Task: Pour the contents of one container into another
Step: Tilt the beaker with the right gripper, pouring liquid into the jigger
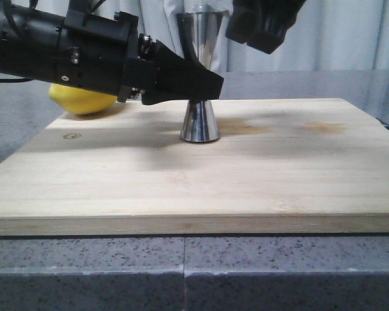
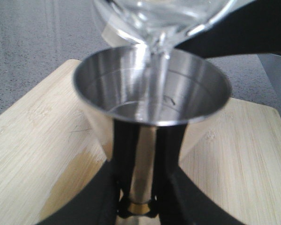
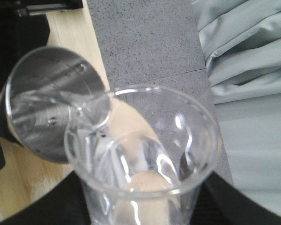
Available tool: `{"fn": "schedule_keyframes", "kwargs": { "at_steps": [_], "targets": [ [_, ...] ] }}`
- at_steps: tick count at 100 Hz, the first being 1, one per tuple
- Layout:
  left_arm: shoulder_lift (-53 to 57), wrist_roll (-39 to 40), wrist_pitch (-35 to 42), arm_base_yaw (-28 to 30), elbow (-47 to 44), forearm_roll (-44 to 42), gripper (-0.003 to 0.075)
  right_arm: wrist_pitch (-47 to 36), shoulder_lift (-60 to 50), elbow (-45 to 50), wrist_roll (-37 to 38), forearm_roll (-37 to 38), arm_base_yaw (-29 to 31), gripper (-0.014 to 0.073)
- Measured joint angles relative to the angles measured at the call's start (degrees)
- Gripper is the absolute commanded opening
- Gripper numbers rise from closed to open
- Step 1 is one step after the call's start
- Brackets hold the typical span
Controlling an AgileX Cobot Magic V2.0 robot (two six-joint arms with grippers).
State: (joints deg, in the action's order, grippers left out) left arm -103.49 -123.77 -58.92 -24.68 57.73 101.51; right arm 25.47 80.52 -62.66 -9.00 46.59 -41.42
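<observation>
Wooden board (image 1: 279, 181), left hand (image 1: 201, 87) grasping jigger (image 1: 200, 123), wrist views alone show right hand grasping tilted beaker (image 3: 145, 159).

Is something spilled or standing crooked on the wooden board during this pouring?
Nothing stands out. The jigger stands upright on the board, the left gripper closed at its waist. The stream from the beaker lands inside its cup. No puddle shows.

Wooden board (image 1: 259, 175) lies flat on grey speckled tabletop (image 1: 181, 272), faint darker stains toward its 1 o'clock area. Lemon (image 1: 84, 100) at board's 10 o'clock corner, partly hidden. Pale curtain (image 1: 350, 32) hangs behind.
</observation>
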Motion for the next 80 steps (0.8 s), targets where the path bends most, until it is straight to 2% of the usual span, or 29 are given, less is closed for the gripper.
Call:
{"fn": "schedule_keyframes", "kwargs": {
  "at_steps": [80],
  "targets": [
    [0.00, 0.00, 0.00, 0.00, 0.00, 0.00, 0.0114, 0.22, 0.00, 0.00, -0.24, 7.65, 0.00, 0.0267]
  ]
}}
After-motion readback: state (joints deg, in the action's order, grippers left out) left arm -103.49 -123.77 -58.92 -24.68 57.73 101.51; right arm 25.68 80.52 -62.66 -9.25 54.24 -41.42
